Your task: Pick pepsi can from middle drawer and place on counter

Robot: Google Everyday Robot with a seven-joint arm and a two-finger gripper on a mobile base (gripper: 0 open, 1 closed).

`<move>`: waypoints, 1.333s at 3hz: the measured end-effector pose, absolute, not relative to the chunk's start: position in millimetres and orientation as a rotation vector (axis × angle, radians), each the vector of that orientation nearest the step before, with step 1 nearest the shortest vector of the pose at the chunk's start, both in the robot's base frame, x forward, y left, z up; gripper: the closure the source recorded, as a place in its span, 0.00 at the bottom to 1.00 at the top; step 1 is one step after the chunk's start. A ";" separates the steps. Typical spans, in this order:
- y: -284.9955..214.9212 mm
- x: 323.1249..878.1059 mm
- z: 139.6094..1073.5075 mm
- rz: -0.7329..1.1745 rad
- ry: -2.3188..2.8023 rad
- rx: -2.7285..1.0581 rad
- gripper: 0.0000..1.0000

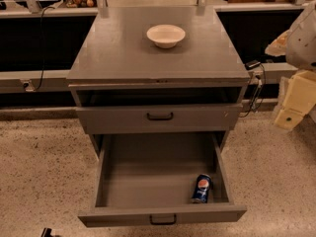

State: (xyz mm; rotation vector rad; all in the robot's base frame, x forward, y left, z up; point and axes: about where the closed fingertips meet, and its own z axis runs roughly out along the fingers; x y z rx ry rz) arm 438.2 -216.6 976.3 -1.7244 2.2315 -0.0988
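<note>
The pepsi can is a small blue can standing in the front right corner of the middle drawer. That drawer is pulled far out and holds nothing else. The counter is the flat grey top of the cabinet. My gripper is a pale yellowish part at the right edge of the view. It hangs beside the cabinet higher than the counter top, well above and to the right of the can, and holds nothing that I can see.
A shallow off-white bowl stands on the counter towards the back. The upper drawer front with a black handle is pulled out slightly. A pale ledge with metal posts runs behind the cabinet. Cables hang at the cabinet's right side. The floor is speckled.
</note>
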 end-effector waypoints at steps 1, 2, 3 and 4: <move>-216.6 438.2 976.3 -0.099 2.231 -1.725 0.00; -209.0 445.1 968.3 -0.087 2.211 -1.821 0.00; -184.2 460.0 923.1 -0.002 2.089 -2.009 0.00; -181.9 461.8 920.4 -0.015 2.000 -2.094 0.00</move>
